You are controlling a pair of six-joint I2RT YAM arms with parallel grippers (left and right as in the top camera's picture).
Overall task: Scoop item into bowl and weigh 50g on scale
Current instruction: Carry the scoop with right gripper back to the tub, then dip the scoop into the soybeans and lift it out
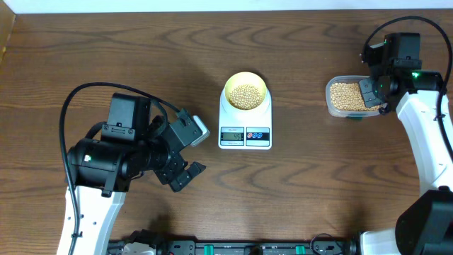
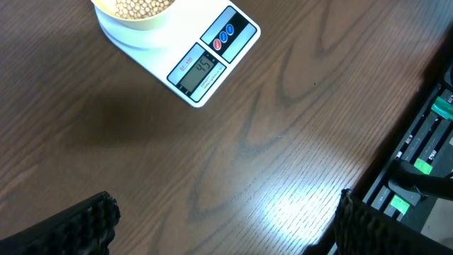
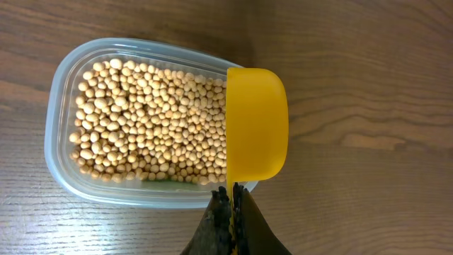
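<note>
The big brown wooden table (image 1: 318, 198) holds everything. The left gripper (image 1: 191, 152) hangs over a bare part of it, to the left of the scale. Its jaws are spread as wide as they go and hold nothing. The right gripper (image 3: 232, 212) is far over on the other side. Its jaws are squeezed shut on the thin handle of the scoop.

The white rectangular digital kitchen scale (image 1: 245, 134) sits in the middle of the table. The clear rounded plastic tub (image 3: 58, 142) sits well apart from it, on the right. The small round pale-yellow bowl (image 1: 245, 76) stands on the round top of the scale. The bright-yellow plastic scoop (image 3: 256, 124) is at the right end of the tub, turned so only its outside shows. I cannot tell if anything is in it.

The small round tan beans (image 3: 148, 127) fill most of the tub, and a heap of them is already in the bowl. The small grey display (image 2: 200, 71) is lit and looks like forty-something, but it is blurry.

So I think most of the job is done. A little more scooping looks needed, and the scoop is at the tub, ready to dig
</note>
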